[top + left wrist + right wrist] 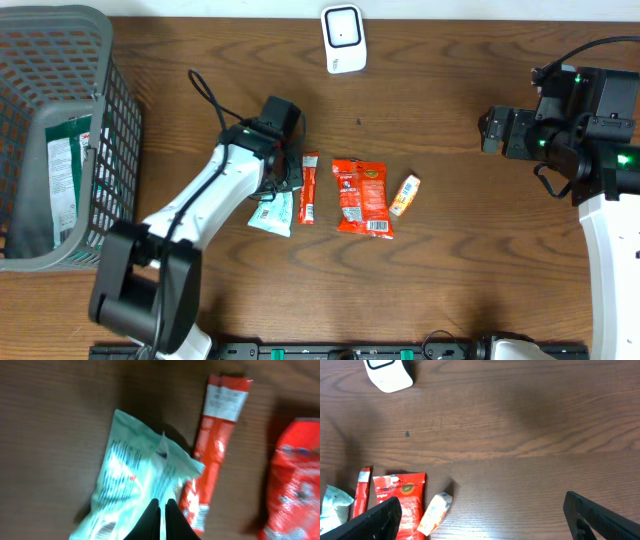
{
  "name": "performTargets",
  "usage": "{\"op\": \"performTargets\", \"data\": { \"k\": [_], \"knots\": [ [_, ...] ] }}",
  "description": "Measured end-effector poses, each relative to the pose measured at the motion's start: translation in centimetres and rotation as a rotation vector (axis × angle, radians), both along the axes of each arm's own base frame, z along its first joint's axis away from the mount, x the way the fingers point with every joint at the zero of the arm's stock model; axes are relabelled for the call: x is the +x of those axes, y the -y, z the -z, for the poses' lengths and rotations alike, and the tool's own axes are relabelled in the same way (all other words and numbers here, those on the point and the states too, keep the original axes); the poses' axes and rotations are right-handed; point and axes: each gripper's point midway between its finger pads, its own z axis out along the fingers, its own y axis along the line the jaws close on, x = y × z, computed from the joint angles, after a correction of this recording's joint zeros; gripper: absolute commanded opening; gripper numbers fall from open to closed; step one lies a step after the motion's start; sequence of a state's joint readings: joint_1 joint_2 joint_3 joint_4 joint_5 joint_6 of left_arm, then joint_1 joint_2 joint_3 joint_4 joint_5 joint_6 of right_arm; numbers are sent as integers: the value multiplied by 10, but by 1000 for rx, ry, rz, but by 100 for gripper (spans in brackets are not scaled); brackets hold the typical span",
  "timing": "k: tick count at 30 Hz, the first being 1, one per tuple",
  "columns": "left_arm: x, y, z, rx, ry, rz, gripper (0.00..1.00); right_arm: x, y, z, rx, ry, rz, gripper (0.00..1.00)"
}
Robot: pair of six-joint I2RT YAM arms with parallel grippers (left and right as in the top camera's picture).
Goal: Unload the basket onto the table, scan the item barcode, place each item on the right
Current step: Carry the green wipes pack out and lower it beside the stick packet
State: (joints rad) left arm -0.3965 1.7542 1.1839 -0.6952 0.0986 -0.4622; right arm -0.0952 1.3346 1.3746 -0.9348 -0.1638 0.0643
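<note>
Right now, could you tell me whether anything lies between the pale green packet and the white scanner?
The left gripper does: beyond it, only bare table lies between the pale green packet and the white scanner. The thin red stick pack lies just right of that line, and the left gripper is shut at the packet's edge.

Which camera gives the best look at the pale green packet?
Left wrist: the pale green packet fills the frame, print visible, lying below the left gripper. Overhead shows it small beside the left arm; right wrist catches only a corner at its left edge.
</note>
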Motion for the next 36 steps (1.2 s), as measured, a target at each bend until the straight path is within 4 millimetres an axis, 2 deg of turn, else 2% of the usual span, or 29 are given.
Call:
{"op": "performTargets", "data": {
  "k": [5,7,9,12,13,14,15,17,18,20,21,23,28,36],
  "knots": [
    [2,1,30,9,-21,3,7,0,0,0,0,0,0,99],
    [2,1,37,12,-28,5,7,0,0,0,0,0,0,99],
    [2,1,37,14,-26,14,7,0,0,0,0,0,0,99],
    [3,-2,34,15,-21,20,14,0,0,0,0,0,0,99],
    [3,-5,30,14,-18,19,17,0,0,0,0,1,0,99],
    [4,-9,24,11,-11,12,25,0,0,0,0,0,0,99],
    [10,-14,9,0,26,-3,27,0,0,0,0,1,0,99],
    [18,-22,-22,-25,103,-26,29,0,0,0,0,0,0,99],
    [19,-24,-31,-30,122,-32,29,0,0,0,0,0,0,99],
    [12,-34,-61,-40,155,-51,28,0,0,0,0,1,0,99],
    [8,-37,-65,-35,155,-56,28,0,0,0,0,0,0,99],
    [-5,-53,-60,36,95,-76,27,0,0,0,0,1,0,99],
    [-14,-71,-30,141,32,-92,27,0,0,0,0,0,0,99],
    [-24,-76,32,192,-93,-91,27,0,0,0,0,0,0,99]
  ]
}}
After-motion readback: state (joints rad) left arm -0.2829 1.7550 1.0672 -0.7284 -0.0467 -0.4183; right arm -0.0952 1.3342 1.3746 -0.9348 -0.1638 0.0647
